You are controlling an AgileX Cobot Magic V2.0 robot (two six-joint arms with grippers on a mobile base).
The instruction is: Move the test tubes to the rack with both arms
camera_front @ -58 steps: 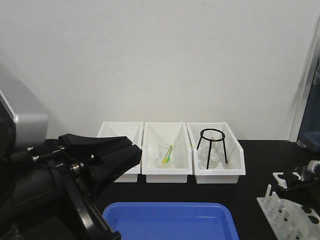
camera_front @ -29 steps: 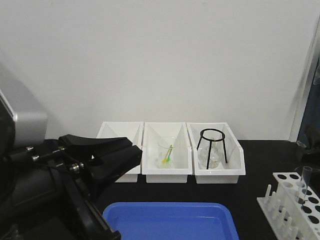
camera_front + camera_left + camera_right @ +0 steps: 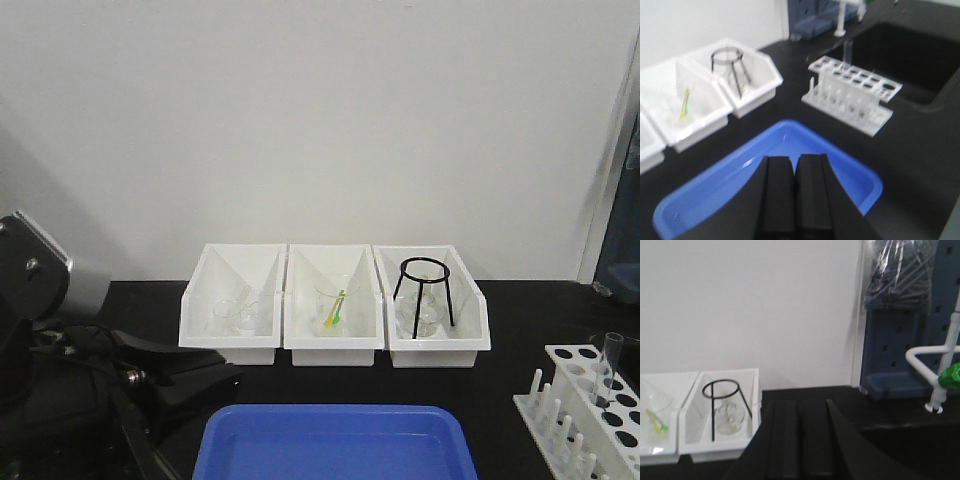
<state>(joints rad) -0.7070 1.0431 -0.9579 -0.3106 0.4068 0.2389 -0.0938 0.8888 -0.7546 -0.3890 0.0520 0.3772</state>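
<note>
Left tool [image 3: 794, 165]: black fingers pressed together, nothing between them, drawing back over the shallow blue plastic tray [image 3: 850, 170]. Right tool [image 3: 800, 412]: from its wrist camera we see the black fingers lying side by side with no gap and no object held; it is raised, facing the white wall.

We note one slim clear glass test tube [image 3: 606, 368] standing upright in a hole of the small white plastic rack with round holes and side pegs [image 3: 590, 415], at about 4 o'clock in the front view, on the black tabletop [image 3: 510, 380]. The left wrist view confirms the tube [image 3: 847, 50] at the rack's [image 3: 852, 90] far row. The other rack holes look unfilled.

Three white plastic bins [image 3: 335, 300] sit at 12 o'clock behind the tray; the rightmost holds a black wire tripod stand [image 3: 425, 290], the middle a clear beaker with a yellow-green item [image 3: 335, 305].

Our reading: one tube is seated and both arms are free, so the step in hand is drawing both arms back. We see no loose tubes for certain; the tray's contents are not resolvable. The next move calls for keeping the left tool's fingers shut and withdrawing it to the left, away from the tray, gently, as thin glass is involved.
</note>
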